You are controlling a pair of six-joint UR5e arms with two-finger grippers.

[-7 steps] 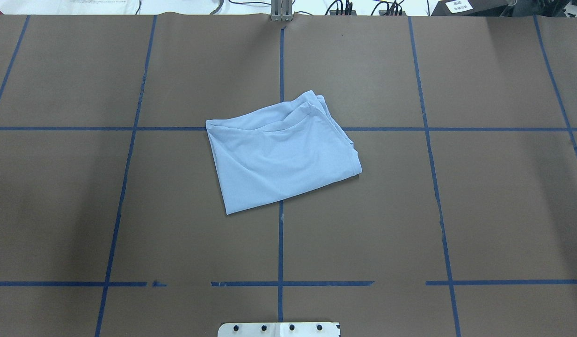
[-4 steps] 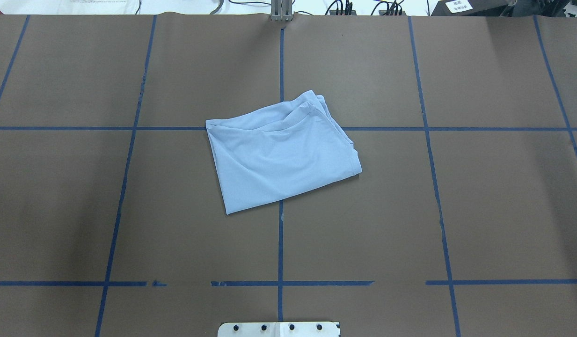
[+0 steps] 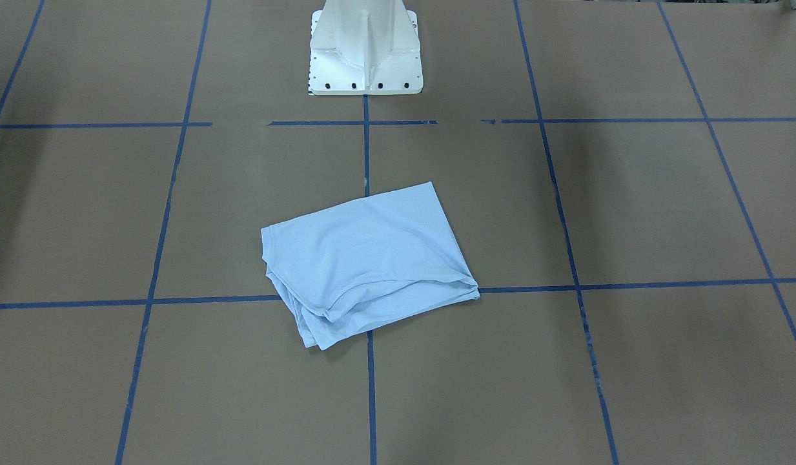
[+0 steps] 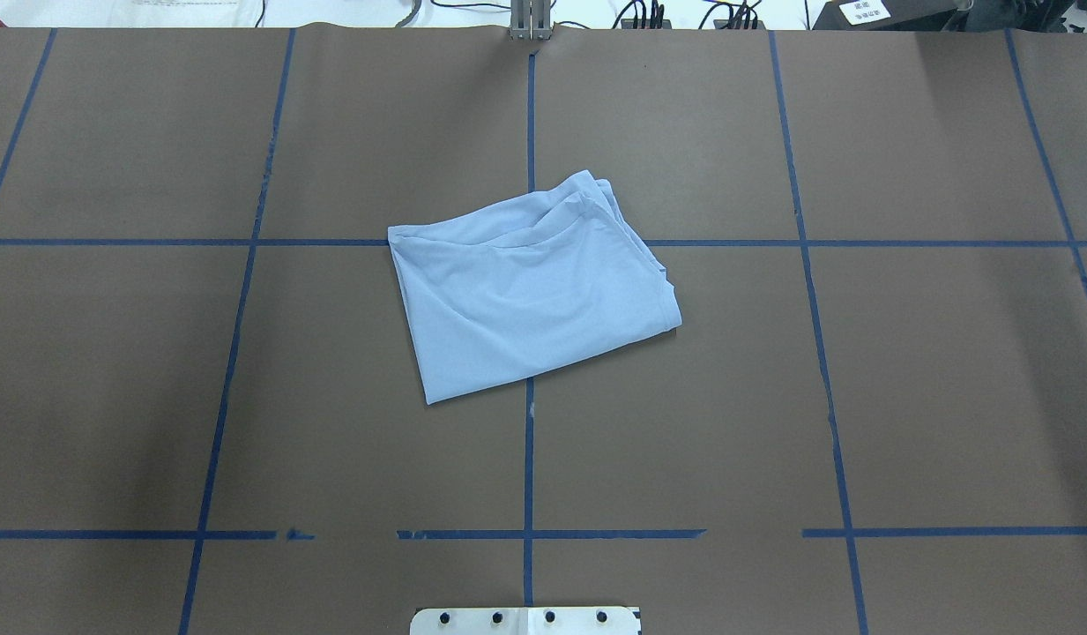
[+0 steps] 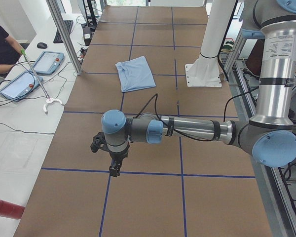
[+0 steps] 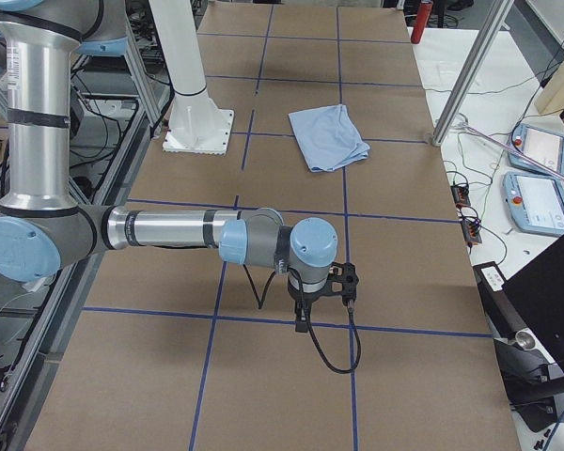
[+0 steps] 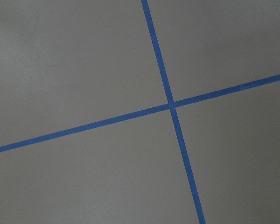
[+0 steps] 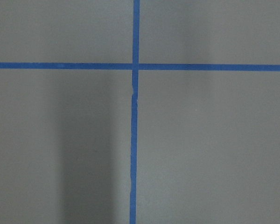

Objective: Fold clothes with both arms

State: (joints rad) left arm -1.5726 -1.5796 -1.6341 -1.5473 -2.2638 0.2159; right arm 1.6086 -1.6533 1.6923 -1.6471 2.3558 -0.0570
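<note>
The clothes are one light blue T-shirt (image 4: 530, 300) (image 3: 365, 265), folded into a rough rectangle near the table's middle and lying flat with nothing touching it. It also shows far off in the side views as the T-shirt (image 5: 134, 73) (image 6: 327, 136). My left gripper (image 5: 113, 168) hangs well above the brown surface at the table's left end, far from the shirt. My right gripper (image 6: 301, 324) hangs well above it too, at the right end. I cannot tell whether either is open or shut. Both wrist views show only brown table and crossing blue tape.
The white pedestal base (image 3: 365, 58) stands at the robot's edge of the table. On the operators' side, a person (image 5: 0, 44) sits by two tablets (image 5: 47, 61). A metal frame post (image 5: 64, 34) rises at the far edge.
</note>
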